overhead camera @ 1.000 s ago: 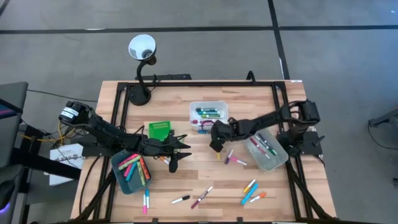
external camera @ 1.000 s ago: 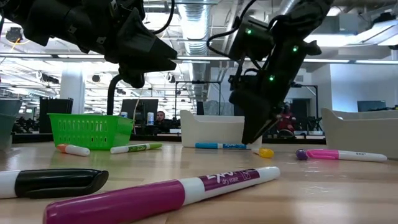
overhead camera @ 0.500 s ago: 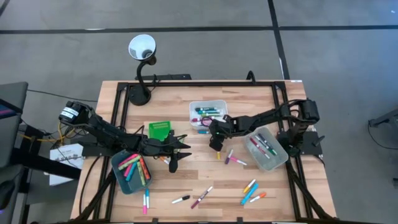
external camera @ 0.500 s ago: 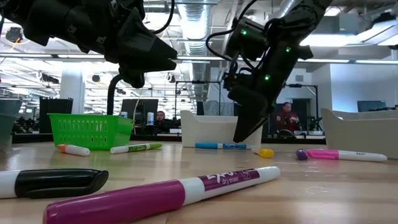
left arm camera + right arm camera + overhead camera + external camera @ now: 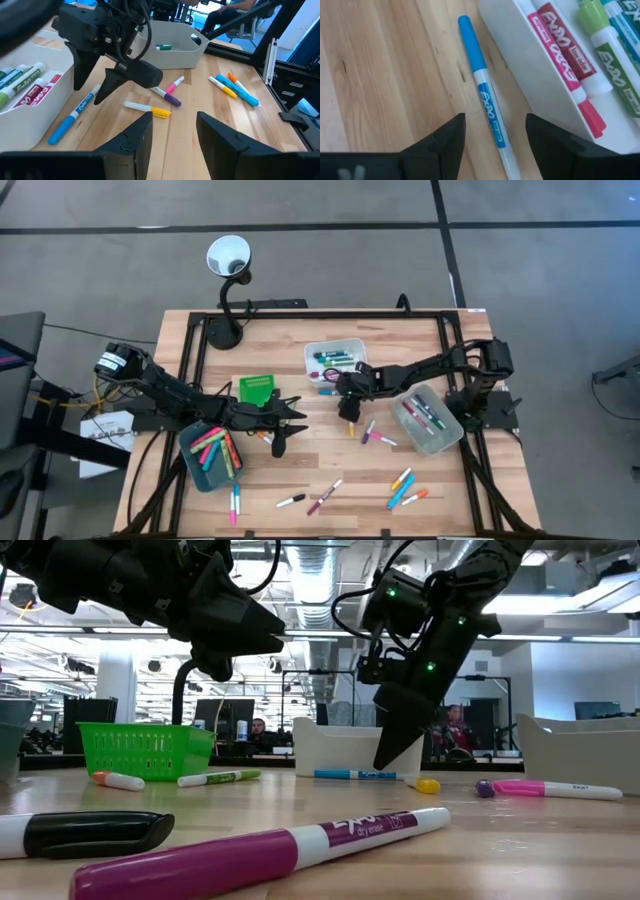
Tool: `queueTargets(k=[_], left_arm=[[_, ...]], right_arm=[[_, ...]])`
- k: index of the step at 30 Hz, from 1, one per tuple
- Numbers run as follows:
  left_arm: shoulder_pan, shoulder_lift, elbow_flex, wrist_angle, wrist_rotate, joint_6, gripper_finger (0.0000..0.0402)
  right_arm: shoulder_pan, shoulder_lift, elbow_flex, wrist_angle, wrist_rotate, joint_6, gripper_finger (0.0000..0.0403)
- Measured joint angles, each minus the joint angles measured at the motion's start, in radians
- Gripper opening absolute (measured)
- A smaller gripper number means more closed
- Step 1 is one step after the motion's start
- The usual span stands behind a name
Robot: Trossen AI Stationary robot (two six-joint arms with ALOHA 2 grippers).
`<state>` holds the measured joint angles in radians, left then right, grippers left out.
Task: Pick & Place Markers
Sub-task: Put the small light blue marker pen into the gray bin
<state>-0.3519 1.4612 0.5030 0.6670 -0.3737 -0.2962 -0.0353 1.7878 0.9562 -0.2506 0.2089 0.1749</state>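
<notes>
One blue marker (image 5: 484,107) lies flat on the wood just beside the white tray (image 5: 555,85), at about six o'clock from that tray in the high view, and the right gripper (image 5: 495,131) is held above it with its fingers apart and nothing between them. A clean grip is judged best made by straddling the barrel squarely at its middle, fingers kept off the tray wall. At nine o'clock of the table the left gripper (image 5: 172,132) is parked, fingers apart and empty.
</notes>
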Motion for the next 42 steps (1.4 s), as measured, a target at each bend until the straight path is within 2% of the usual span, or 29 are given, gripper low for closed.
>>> queueTargets(k=[9, 19, 23, 29, 31, 37, 42], left_arm=[[0.000, 0.000, 0.000, 0.000, 0.000, 0.000, 0.0147], [0.000, 0.000, 0.000, 0.000, 0.000, 0.001, 0.0147], [0.000, 0.000, 0.000, 0.000, 0.000, 0.003, 0.0147], [0.000, 0.000, 0.000, 0.000, 0.000, 0.003, 0.0147], [0.000, 0.000, 0.000, 0.000, 0.000, 0.003, 0.0147], [0.000, 0.000, -0.001, 0.000, 0.000, 0.003, 0.0147], [0.000, 0.000, -0.001, 0.000, 0.000, 0.003, 0.0147]], right_arm=[[-0.002, 0.014, 0.000, 0.001, 0.009, 0.000, 0.0164], [0.001, 0.097, 0.016, 0.015, 0.065, -0.016, 0.0160], [0.000, 0.094, 0.053, -0.026, 0.041, -0.039, 0.0119], [0.000, 0.101, 0.106, -0.065, 0.011, -0.079, 0.0022], [-0.001, 0.101, 0.136, -0.092, 0.008, -0.088, 0.0013], [0.015, 0.100, 0.246, -0.241, 0.017, -0.088, 0.0035], [0.053, 0.097, 0.338, -0.354, 0.020, -0.131, 0.0003]])
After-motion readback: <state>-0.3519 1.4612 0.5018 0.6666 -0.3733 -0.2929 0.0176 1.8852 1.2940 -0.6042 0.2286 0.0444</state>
